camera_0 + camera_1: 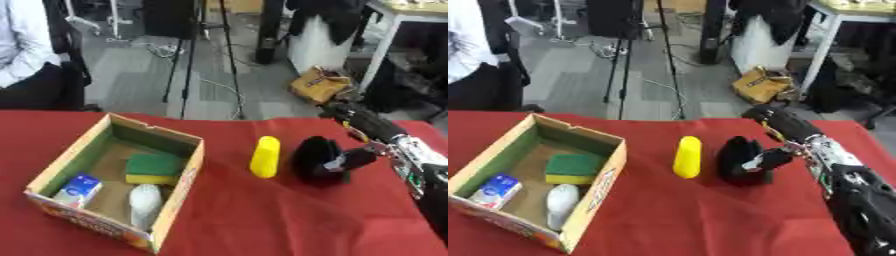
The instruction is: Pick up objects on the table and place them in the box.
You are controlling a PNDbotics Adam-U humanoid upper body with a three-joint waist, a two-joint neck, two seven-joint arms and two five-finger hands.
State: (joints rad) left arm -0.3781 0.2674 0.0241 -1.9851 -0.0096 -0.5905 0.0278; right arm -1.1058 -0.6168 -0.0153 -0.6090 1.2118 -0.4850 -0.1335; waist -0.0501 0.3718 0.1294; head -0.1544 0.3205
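One yellow object [265, 156] lies just left of the right hand [319, 161], whose open fingers are at a black object; reaching could roll the yellow one away from the box [185, 172].

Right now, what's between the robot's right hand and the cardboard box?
The yellow object and a black object, lying on the red cloth; the left eye view shows them between right hand and box.

Even, fairly bright indoor light, no glare; whole picture soft and slightly blurred, edges of things smeared; short soft shadows on the red surface [262, 215] under the yellow object [265, 156] and the dark robot hand [741, 161]; box [166, 200] interior dimmer
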